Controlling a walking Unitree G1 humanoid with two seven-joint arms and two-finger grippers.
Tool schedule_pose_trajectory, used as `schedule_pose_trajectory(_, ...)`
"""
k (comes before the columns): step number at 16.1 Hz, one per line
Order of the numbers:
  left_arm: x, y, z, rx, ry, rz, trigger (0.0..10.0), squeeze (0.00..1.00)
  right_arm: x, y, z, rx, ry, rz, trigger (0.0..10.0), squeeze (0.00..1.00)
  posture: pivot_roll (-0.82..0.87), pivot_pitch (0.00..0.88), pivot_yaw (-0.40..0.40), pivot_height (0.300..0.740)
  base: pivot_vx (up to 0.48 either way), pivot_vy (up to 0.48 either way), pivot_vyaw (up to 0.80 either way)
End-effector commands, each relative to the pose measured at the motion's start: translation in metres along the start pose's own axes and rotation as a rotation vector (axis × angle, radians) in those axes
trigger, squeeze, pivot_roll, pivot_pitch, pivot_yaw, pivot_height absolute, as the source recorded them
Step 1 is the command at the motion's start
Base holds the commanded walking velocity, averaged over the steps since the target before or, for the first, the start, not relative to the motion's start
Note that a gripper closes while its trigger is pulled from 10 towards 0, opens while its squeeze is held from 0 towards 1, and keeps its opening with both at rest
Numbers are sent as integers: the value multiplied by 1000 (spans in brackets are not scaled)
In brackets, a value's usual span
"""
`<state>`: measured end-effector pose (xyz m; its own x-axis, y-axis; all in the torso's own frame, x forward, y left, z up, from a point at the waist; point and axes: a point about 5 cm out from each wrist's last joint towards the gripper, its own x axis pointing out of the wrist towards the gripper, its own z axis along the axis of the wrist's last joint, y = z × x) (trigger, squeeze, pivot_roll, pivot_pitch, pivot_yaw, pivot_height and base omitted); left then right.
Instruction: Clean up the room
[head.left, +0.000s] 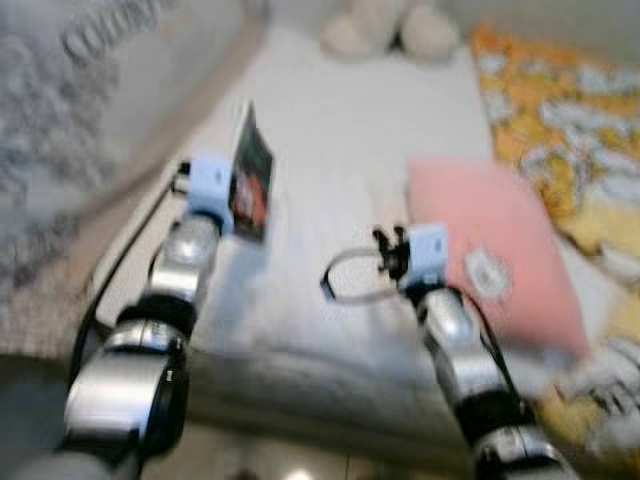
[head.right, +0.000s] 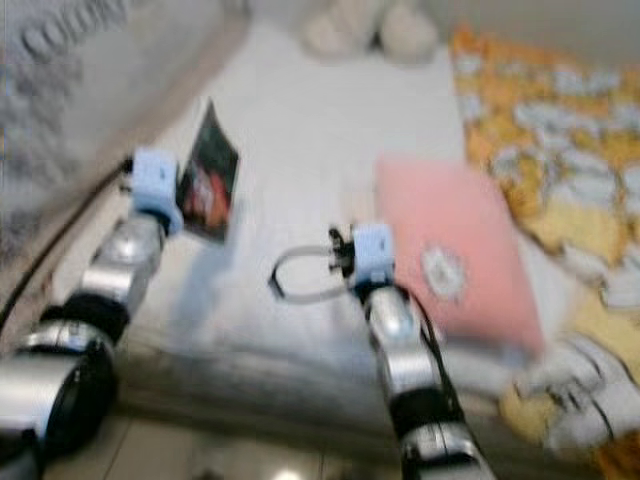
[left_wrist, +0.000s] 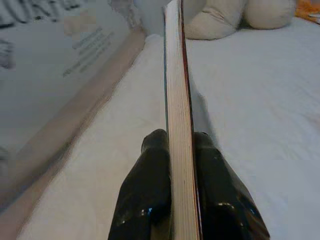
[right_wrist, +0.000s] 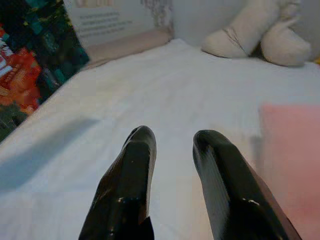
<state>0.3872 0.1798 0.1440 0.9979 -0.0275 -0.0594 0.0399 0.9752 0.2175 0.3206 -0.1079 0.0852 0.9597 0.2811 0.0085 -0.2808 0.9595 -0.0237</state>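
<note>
Book (left_wrist: 178, 125) clamped edge-on between the two black fingers of the left gripper (left_wrist: 181, 150), held upright above the white bed (head.left: 330, 150), near its left edge; dark cover with red print faces the right arm. Right gripper (right_wrist: 172, 145) hovers over the middle of the bed, fingers parted by a narrow gap, holding nothing. Pink pillow (head.left: 500, 245) lies just right of it. Cream plush toy (right_wrist: 255, 32) sits at the far end. Orange patterned blanket (head.left: 560, 120) along the right side. Head views blurred.
</note>
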Motion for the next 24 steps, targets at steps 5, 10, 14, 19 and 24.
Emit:
schedule_pose_trajectory(5, 8, 2, 16, -30, -15, -100, 10000, 0, -1, 10, -1, 8, 0, 26, 10000, 0, -104, 20, 3, 740, 480, 0, 0)
schedule_pose_trajectory(10, 3, -34, -17, -331, 205, -227, 10000, 0, -31, 1, -4, -46, 34, 48, 10000, 0, -249, 171, -51, 740, 0, 0, 0)
schedule_pose_trajectory(14, -11, -19, -53, -266, 325, -115, 10000, 0, -72, -4, -3, -67, 65, 57, 10000, 0, -361, 241, -84, 740, 0, 0, 0)
schedule_pose_trajectory(19, -11, 9, -49, -100, 315, -102, 10000, 0, -87, -7, -2, -64, 109, 31, 10000, 0, -369, 249, -71, 740, 0, 0, 0)
schedule_pose_trajectory(24, -10, 8, -47, -17, 315, -122, 10000, 1000, -94, -3, -1, -58, 146, 32, 10000, 0, -378, 241, -64, 740, 0, 0, 0)
